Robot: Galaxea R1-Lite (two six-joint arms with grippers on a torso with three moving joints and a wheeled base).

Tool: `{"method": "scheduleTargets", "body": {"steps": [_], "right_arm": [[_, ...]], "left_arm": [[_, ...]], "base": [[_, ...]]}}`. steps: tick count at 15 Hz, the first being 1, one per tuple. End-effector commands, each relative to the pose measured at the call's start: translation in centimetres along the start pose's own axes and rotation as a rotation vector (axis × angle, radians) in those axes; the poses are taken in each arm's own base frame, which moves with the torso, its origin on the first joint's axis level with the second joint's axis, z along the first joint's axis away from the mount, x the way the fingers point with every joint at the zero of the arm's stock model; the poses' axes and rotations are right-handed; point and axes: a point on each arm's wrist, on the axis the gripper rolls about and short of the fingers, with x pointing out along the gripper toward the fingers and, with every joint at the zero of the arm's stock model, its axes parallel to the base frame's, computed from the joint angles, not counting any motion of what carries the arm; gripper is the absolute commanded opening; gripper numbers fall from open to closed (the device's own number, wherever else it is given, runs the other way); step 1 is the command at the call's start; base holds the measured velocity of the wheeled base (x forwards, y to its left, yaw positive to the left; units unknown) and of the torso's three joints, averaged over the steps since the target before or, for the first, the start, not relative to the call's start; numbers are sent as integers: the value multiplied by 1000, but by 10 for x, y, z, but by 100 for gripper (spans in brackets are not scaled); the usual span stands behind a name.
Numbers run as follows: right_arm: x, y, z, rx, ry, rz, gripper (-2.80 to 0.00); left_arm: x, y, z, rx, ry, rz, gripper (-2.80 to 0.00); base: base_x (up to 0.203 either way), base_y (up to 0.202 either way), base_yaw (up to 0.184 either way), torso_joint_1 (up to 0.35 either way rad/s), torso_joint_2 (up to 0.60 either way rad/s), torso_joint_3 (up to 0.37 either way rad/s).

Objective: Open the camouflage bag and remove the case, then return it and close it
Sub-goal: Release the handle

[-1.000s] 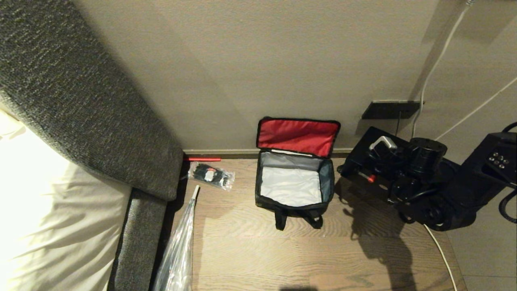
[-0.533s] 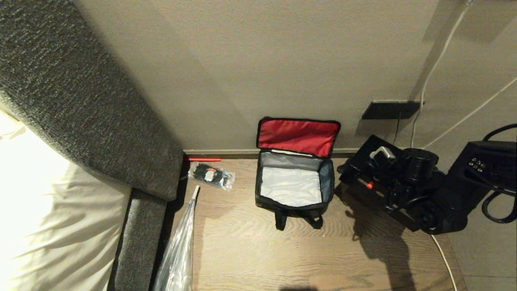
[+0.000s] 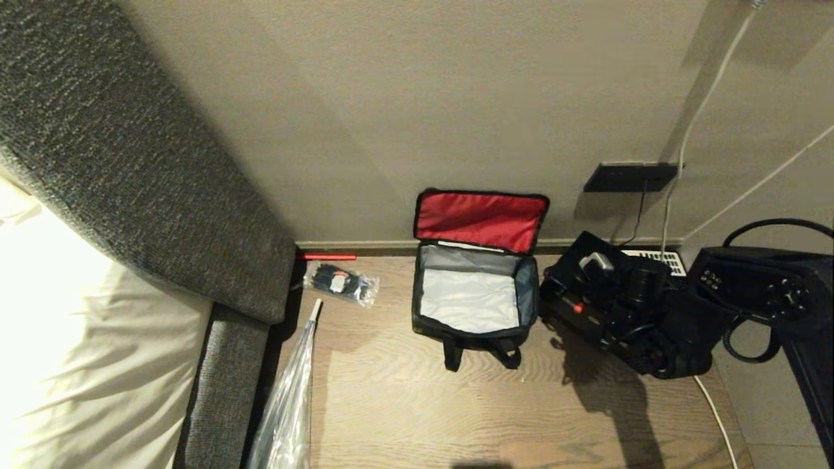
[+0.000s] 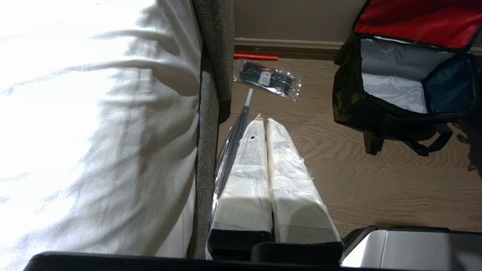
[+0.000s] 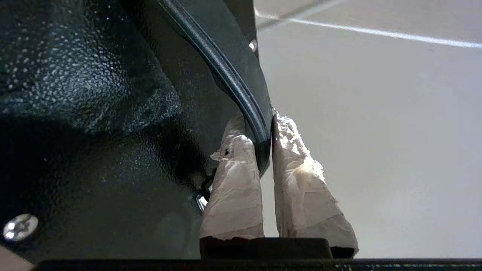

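Wooden floor (image 3: 417, 417) against a beige wall, beside a grey bed frame (image 3: 130, 169). Camouflage bag (image 3: 474, 329) open by the wall, red lid lining up, pale inside bare. Just right of it, case (image 3: 589, 296), lower and nearer the floor than a second ago, mostly hidden behind the arm. Right gripper (image 5: 265, 128) pinching the case's rim between taped fingers (image 5: 233, 188). Left gripper (image 4: 265, 124) pressed shut, parked over the floor. Clear packet (image 3: 340, 282) well left of the bag. White keypad (image 3: 655, 259) half hidden behind the arm.
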Motion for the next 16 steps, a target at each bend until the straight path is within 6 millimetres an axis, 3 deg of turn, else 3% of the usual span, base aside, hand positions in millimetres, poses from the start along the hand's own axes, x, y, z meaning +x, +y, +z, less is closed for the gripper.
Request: {"method": "scheduleTargets", "body": {"steps": [1,3,10,11,16], "right_arm": [[10,29,-3,-14,6,16,-280],[17,44,-2,-11,-6,23,-280],[26,68,-4,-23,-67,71,-280],[26,69,-4,-19,-74,70,0],[20,78,-16,-73,-64,126,0]], "left_arm": [[0,0,0,1,1,0,-280],[0,0,0,1,1,0,-280],[0,0,0,-1,1,0,-280],[0,0,0,1,0,0,-280],[0,0,0,1,1,0,-280]], "base": [[0,0,0,0,0,0],[0,0,0,0,0,0],[0,0,0,0,0,0],[0,0,0,0,0,0],[0,0,0,0,-5,4]]}}
